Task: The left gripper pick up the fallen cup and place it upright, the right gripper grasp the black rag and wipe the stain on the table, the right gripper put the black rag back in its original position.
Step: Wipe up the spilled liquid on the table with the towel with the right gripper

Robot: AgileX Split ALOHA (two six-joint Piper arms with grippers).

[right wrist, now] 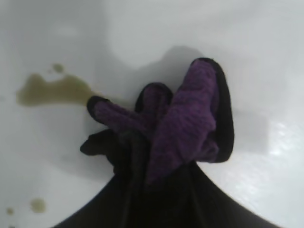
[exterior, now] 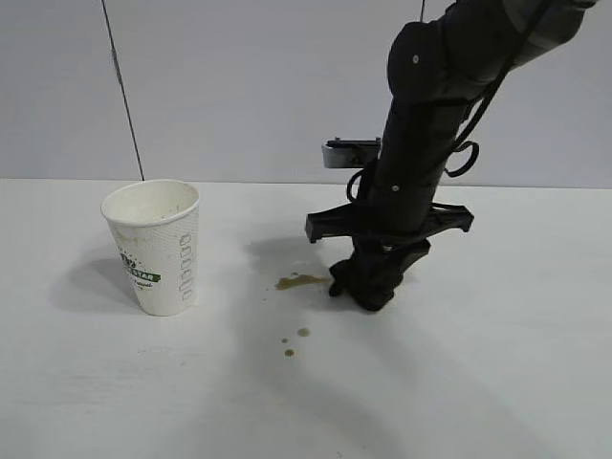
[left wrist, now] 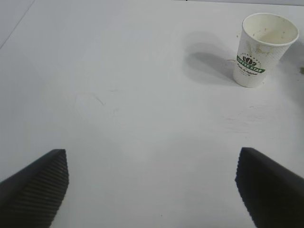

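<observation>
The white cup (exterior: 156,247) with the green logo stands upright on the table (exterior: 478,382) at the left; it also shows in the left wrist view (left wrist: 263,50). My right gripper (exterior: 371,287) is shut on the purple rag with a black edge (right wrist: 175,128) and presses it on the table just right of the olive-brown stain (exterior: 299,281). The stain's main blotch (right wrist: 52,90) lies beside the rag's edge, with small droplets (exterior: 295,342) nearer the front. My left gripper (left wrist: 152,185) is open and empty above bare table, well away from the cup; it is out of the exterior view.
A grey wall (exterior: 239,86) stands behind the table, with a thin dark cable (exterior: 124,96) hanging down at the left. The right arm (exterior: 430,115) rises bulky above the rag.
</observation>
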